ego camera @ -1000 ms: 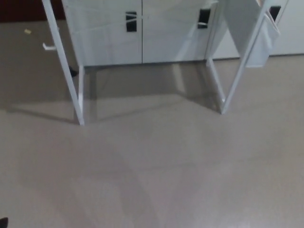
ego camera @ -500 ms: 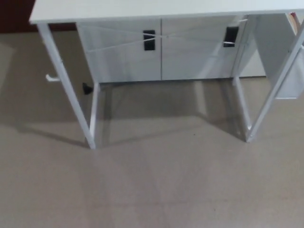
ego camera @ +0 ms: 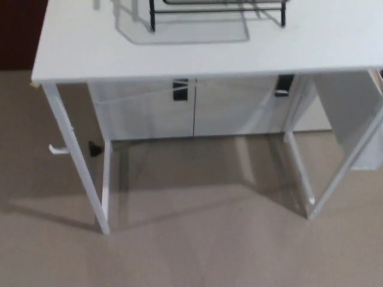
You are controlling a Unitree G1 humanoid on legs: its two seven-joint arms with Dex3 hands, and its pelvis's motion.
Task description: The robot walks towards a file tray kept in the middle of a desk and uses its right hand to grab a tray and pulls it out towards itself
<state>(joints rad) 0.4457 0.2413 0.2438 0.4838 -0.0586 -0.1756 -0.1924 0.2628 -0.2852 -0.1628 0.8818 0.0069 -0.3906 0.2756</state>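
Observation:
A white desk (ego camera: 197, 57) fills the upper half of the head view. At its far top edge stands the black wire base of a file tray (ego camera: 216, 11), cut off by the picture's top. Only its lower frame and feet show, with its shadow on the desktop. Neither of my hands shows in the picture.
White desk legs stand at the left (ego camera: 78, 164) and right (ego camera: 335, 179). Behind the desk is a white cabinet (ego camera: 194, 107) with black handles. Beige floor (ego camera: 197, 251) lies between me and the desk. A dark red wall strip (ego camera: 18, 33) sits at the upper left.
The whole picture has shifted: the camera has tilted up and come closer, so the desktop and the file tray's base now show where before only legs, cabinet and floor were seen.

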